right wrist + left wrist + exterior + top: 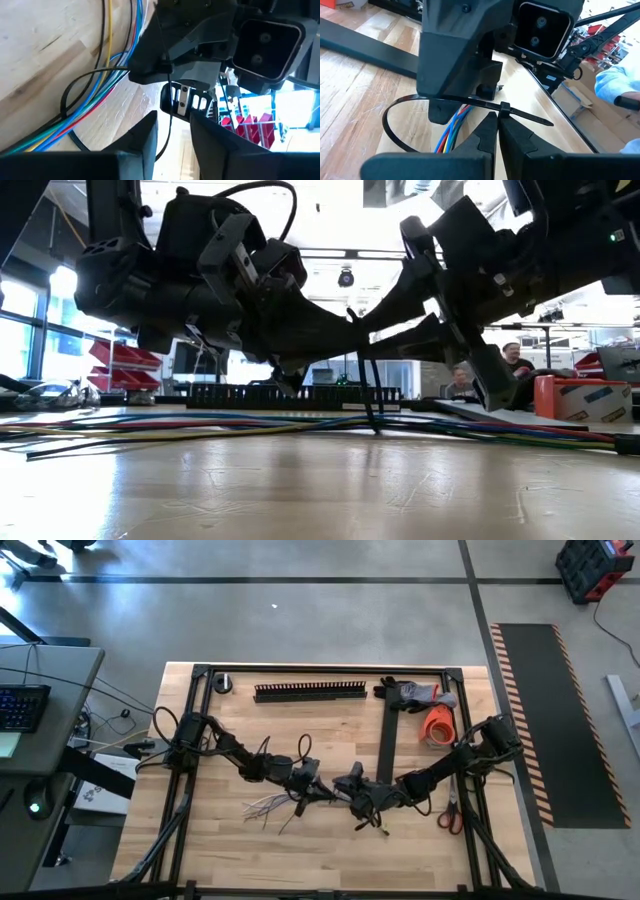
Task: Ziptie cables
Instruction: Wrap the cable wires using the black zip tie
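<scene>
meeting near the middle of the wooden tabletop, the two dark arms reach in from either side in the high view, the left pincer and the right pincer just beside each other. the cables lie under and to the left of them, their loose ends fanned out on the wood. a black slotted duct lies along the far edge, with grey gloves and an orange tape roll toward the right side and red-handled scissors near the right arm.

in the low view the cables, blue, red, yellow and green among them, run flat across the tabletop, and a thin black zip tie drops from the pincers down to them. two people show in the room behind.

in the left wrist view the left pincer has its fingertips closed together just below the zip tie's head, apparently pinching its strap. the strap loops around the coloured cables, and its tail sticks out past the head. the other arm's pincer sits right above the loop.

in the right wrist view the right pincer stands narrowly parted, with the thin black strap running between its fingers; whether they touch it i cannot tell. the cables sweep across the wood with the loop around them.
</scene>
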### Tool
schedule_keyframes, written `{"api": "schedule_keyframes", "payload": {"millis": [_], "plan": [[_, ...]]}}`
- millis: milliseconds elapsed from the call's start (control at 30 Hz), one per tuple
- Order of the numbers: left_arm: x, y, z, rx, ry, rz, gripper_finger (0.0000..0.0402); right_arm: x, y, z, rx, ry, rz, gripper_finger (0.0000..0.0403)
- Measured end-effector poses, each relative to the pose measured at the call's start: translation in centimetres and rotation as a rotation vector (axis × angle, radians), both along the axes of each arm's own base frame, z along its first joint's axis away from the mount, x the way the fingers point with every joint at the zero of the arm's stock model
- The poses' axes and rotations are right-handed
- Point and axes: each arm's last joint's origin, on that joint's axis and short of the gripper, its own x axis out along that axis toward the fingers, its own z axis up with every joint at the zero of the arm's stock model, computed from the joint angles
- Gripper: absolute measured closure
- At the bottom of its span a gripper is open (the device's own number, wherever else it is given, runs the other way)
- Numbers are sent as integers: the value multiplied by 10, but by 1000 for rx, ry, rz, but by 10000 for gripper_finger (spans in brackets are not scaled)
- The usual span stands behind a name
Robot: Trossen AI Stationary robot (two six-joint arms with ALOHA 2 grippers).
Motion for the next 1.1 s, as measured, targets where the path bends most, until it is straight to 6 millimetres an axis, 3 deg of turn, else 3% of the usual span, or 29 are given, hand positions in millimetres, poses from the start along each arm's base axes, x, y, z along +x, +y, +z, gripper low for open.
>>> {"api": "schedule_keyframes", "payload": {"millis": [233,733,1100], "plan": [[-1,0,-4,5,37,-2,401,-1,0,-2,-34,29,23,395],[0,2,-4,-51,55,9,402,1,2,1,-46,25,81,403],[-1,3,-5,-52,72,5,402,7,13,6,-64,63,170,403]]}}
